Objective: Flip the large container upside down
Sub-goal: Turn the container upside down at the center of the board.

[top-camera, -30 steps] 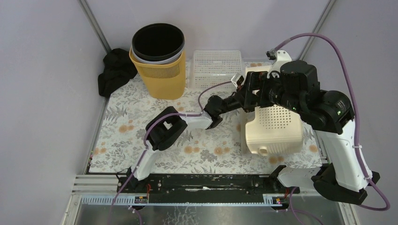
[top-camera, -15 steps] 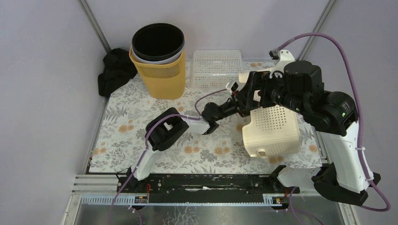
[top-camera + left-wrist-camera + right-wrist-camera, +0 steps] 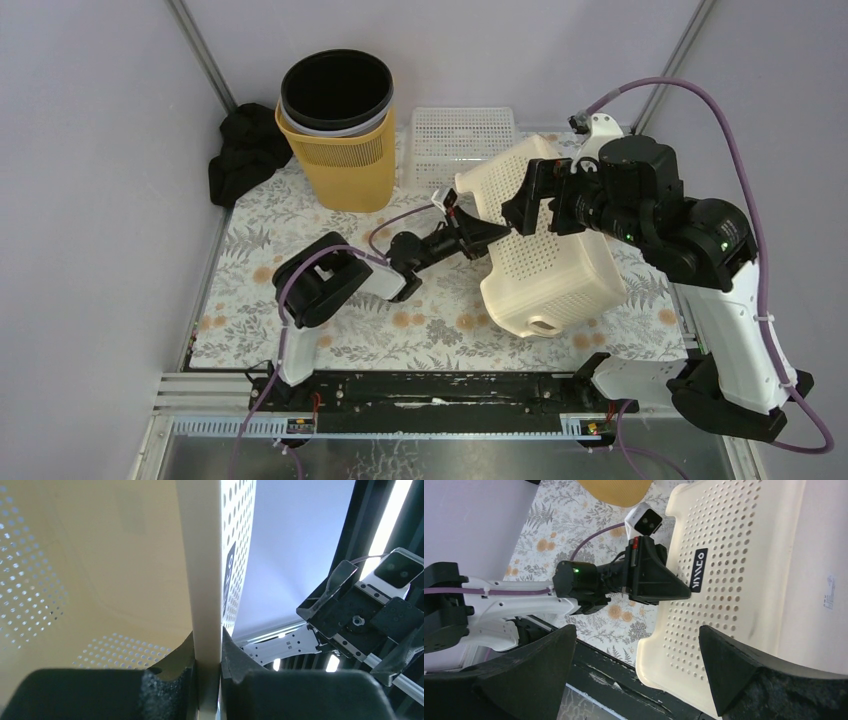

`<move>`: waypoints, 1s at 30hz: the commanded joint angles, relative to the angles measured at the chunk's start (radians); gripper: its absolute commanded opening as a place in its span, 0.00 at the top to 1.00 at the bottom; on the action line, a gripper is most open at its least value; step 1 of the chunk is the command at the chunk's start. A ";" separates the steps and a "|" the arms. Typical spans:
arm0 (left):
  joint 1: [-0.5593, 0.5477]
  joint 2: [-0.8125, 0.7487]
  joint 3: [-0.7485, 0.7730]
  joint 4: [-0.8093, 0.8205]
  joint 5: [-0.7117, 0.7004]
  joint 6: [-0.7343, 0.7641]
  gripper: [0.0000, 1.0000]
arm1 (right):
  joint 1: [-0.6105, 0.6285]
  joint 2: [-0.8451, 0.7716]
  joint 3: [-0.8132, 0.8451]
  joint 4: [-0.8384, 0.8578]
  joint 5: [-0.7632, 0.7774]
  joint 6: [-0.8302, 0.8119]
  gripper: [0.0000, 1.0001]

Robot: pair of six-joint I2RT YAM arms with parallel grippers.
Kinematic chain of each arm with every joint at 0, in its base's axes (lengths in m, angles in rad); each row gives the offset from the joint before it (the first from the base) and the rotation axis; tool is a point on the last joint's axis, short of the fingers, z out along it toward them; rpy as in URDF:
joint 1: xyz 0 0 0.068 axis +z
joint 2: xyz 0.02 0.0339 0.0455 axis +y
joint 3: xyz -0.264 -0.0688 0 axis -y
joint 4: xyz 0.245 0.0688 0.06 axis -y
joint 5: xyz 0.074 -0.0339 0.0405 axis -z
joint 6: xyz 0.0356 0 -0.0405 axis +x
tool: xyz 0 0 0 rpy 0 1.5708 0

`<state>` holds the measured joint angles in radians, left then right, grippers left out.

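Note:
The large container [image 3: 560, 275], a cream perforated bin, is tipped up on the flowered mat at the right, with its rim raised toward the left. My left gripper [image 3: 480, 232] is shut on that rim. In the left wrist view the rim wall [image 3: 206, 580] runs straight up between the closed left gripper [image 3: 207, 672] pads. My right gripper [image 3: 527, 197] hovers open just above the container's upper side. In the right wrist view the right gripper [image 3: 636, 635] spans nothing, with the container [image 3: 769, 565] and the left gripper [image 3: 659, 582] below it.
A yellow bin [image 3: 345, 160] with dark bins nested inside stands at the back left. A small white mesh basket [image 3: 462, 140] sits behind the container. A black cloth [image 3: 243, 152] lies at the mat's far left edge. The black rail [image 3: 440, 390] runs along the near edge.
The left arm has drawn back to the left with the rim in its grip, lowering it and tipping the container. The right gripper stayed open above it.

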<state>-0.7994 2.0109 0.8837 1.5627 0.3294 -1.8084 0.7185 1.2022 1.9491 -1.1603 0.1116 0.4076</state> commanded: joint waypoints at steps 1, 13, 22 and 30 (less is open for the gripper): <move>0.042 -0.005 -0.095 0.052 0.076 0.058 0.85 | 0.007 -0.016 -0.036 0.056 -0.014 -0.010 0.01; 0.117 -0.013 -0.246 0.041 0.189 0.097 0.37 | 0.008 -0.040 -0.117 0.093 -0.032 0.003 0.01; 0.133 0.017 -0.287 0.010 0.198 0.134 0.35 | 0.007 -0.061 -0.171 0.110 -0.036 0.011 0.01; 0.159 -0.001 -0.306 -0.117 0.204 0.202 0.35 | 0.007 -0.079 -0.252 0.141 -0.041 0.014 0.00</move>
<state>-0.6579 2.0247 0.5873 1.5074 0.5179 -1.6764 0.7185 1.1412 1.7306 -1.0782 0.0856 0.4179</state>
